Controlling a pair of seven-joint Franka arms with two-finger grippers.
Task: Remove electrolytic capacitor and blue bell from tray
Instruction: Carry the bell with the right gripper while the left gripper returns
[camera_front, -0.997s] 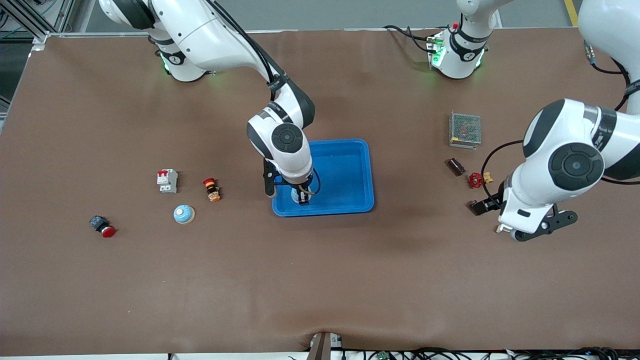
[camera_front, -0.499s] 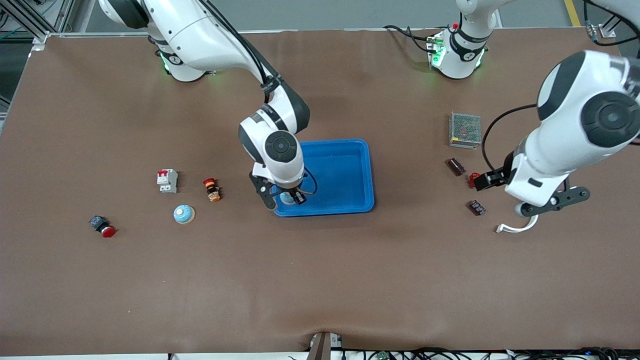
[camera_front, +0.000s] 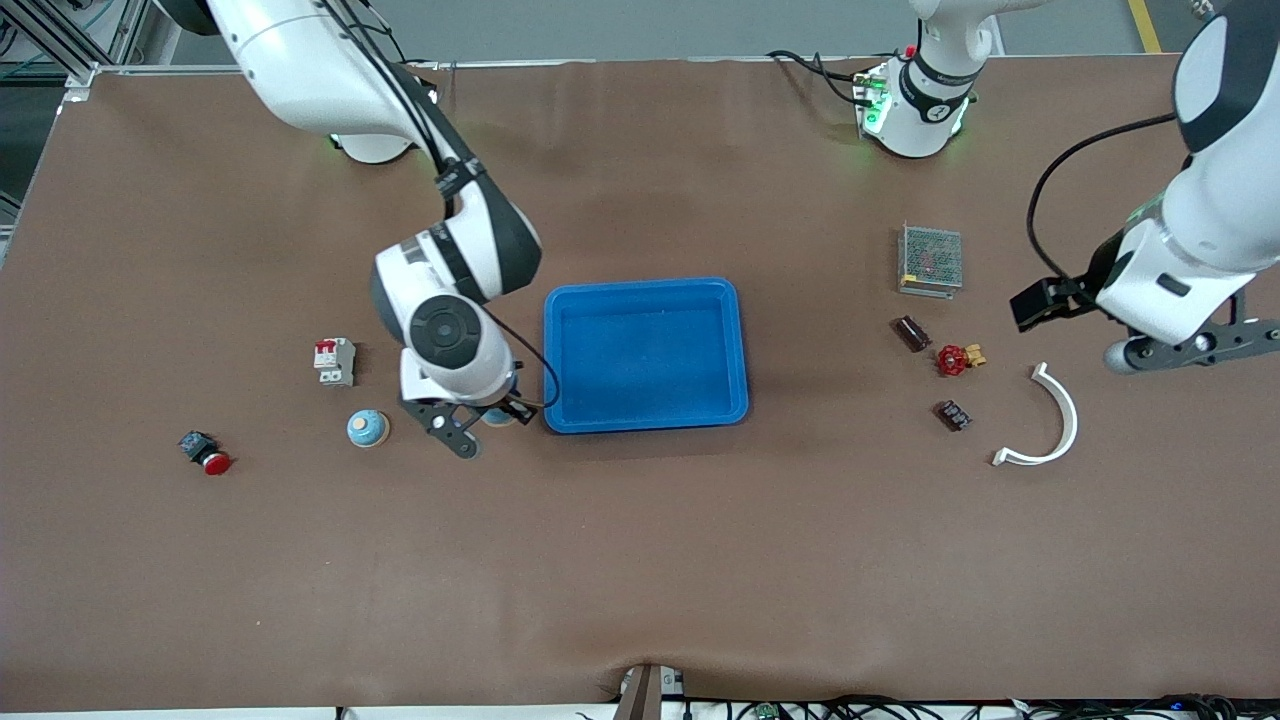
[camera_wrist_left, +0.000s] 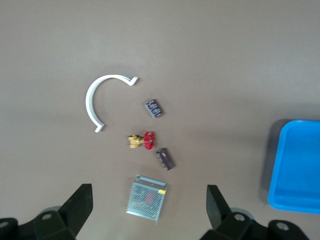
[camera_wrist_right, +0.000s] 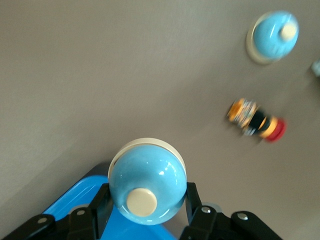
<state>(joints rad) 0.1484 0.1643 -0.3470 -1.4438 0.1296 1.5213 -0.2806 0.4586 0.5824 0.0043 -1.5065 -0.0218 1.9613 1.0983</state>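
The right gripper (camera_wrist_right: 145, 207) squeezes a blue bell (camera_wrist_right: 147, 181) up in the air just beside the blue tray (camera_front: 735, 340), while the left gripper (camera_wrist_left: 150, 210), its fingers wide apart and empty, hangs high over the small dark capacitor (camera_wrist_left: 165, 158).

We can read no text, label, brand or number on anything here; any markings on the small parts are too small for us to make out.
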